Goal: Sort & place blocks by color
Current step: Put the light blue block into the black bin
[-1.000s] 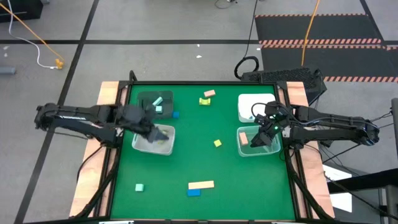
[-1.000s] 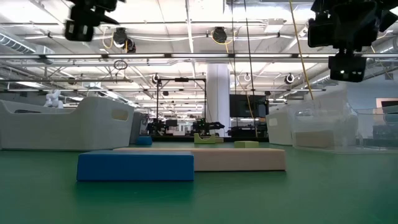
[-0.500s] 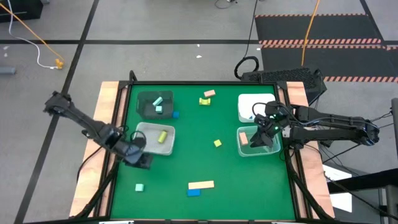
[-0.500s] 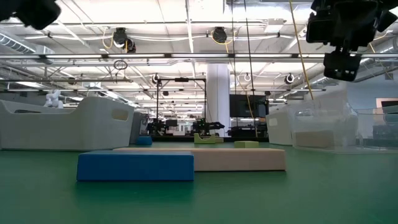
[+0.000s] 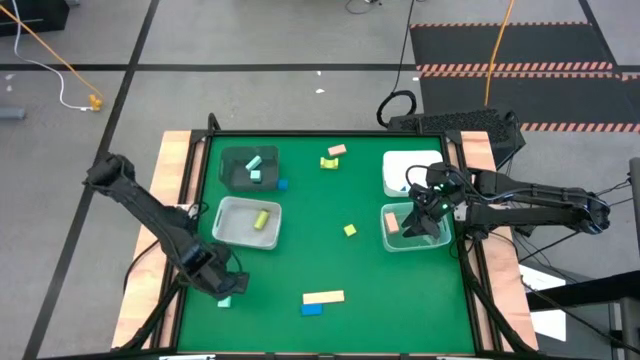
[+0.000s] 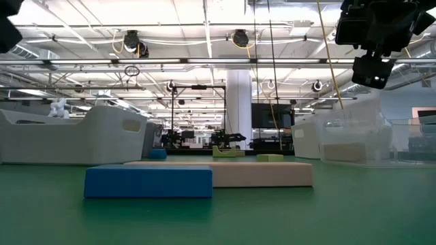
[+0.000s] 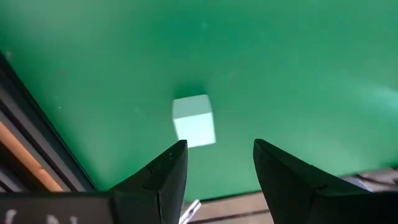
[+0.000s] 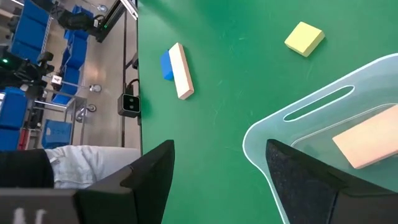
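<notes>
My left gripper (image 5: 221, 289) (image 7: 217, 155) is open and hovers near the table's near left corner, just over a mint cube (image 5: 224, 301) (image 7: 194, 120) that lies flat on the green mat ahead of its fingertips. My right gripper (image 5: 421, 219) (image 8: 217, 158) is open above the right clear bin (image 5: 409, 240) (image 8: 298, 134), which holds a tan block (image 5: 392, 225) (image 8: 367, 144). A yellow-green bar (image 5: 262, 217) lies in the left clear bin (image 5: 232, 222). Mint blocks (image 5: 254, 168) lie in the dark grey bin (image 5: 235, 160).
Loose on the mat: a tan bar (image 5: 323, 297) (image 6: 262, 173) beside a blue bar (image 5: 312, 309) (image 6: 148, 182) near the near edge, a yellow cube (image 5: 350, 230) (image 8: 304, 38), a small blue block (image 5: 283, 184), and yellow-green and tan blocks (image 5: 332, 156) at the far edge. White bin (image 5: 412, 165) far right.
My left gripper has swung from above the left clear bin toward the table's near left corner and come down over the mint cube. The yellow-green bar has stayed in that bin.
</notes>
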{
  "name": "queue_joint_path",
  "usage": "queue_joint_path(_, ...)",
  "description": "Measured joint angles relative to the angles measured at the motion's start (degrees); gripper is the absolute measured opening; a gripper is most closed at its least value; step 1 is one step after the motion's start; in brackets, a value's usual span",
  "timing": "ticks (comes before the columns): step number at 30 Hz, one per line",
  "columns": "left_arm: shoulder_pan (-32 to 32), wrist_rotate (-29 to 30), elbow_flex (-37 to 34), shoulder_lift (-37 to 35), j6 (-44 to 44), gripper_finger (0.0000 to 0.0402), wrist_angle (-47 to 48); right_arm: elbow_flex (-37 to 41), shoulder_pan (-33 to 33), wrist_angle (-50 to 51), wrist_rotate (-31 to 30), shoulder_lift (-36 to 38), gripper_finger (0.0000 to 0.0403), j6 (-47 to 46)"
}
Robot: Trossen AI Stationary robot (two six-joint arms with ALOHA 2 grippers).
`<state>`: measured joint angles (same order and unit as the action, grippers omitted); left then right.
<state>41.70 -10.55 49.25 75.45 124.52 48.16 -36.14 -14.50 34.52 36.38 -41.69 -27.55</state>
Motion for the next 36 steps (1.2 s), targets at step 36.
queue_joint_path(36,4.8,-1.0,0.0,16.6,7.4,0.0133,-10.6,0.0,0.0,0.0,-0.1,0.0,0.0242,1.9)
